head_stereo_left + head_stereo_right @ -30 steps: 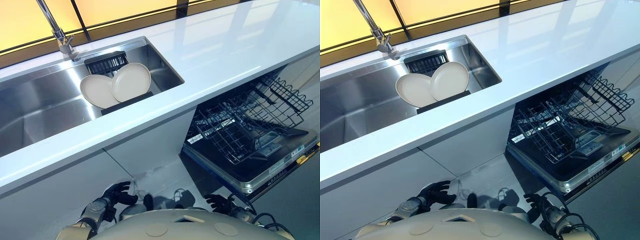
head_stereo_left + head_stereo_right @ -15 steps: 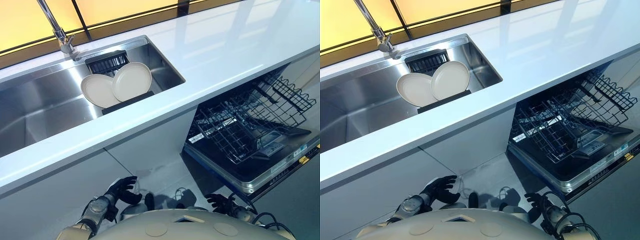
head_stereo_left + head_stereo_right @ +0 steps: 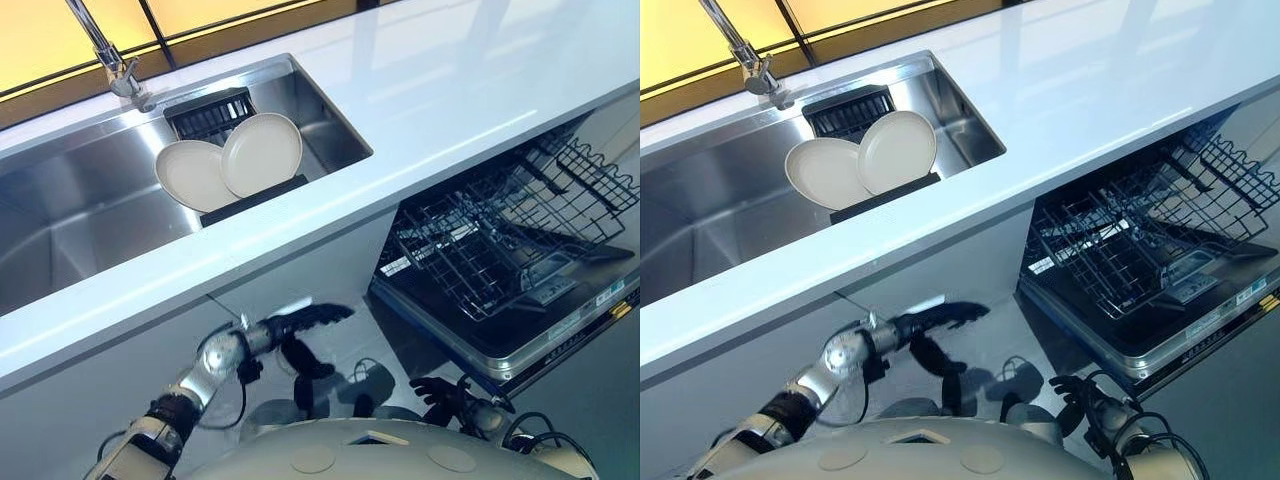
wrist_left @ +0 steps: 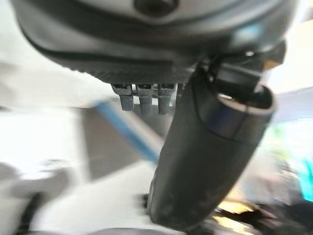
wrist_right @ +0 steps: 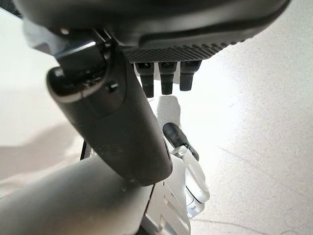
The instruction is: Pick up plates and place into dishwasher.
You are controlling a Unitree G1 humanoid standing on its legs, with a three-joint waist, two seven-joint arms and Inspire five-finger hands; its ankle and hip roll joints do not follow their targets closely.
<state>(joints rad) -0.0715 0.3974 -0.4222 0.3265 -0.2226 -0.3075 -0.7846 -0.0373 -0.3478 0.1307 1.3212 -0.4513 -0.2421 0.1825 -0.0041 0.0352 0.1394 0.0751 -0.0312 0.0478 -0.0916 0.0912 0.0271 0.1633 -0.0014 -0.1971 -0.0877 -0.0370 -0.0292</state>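
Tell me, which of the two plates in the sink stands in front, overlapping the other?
The right plate, nearer the dishwasher. Its full round face shows, and its edge covers part of the left plate.

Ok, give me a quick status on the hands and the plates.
Left hand open, raised below the counter. Right hand low, holding nothing. Two plates upright in the sink. Dishwasher open, rack out.
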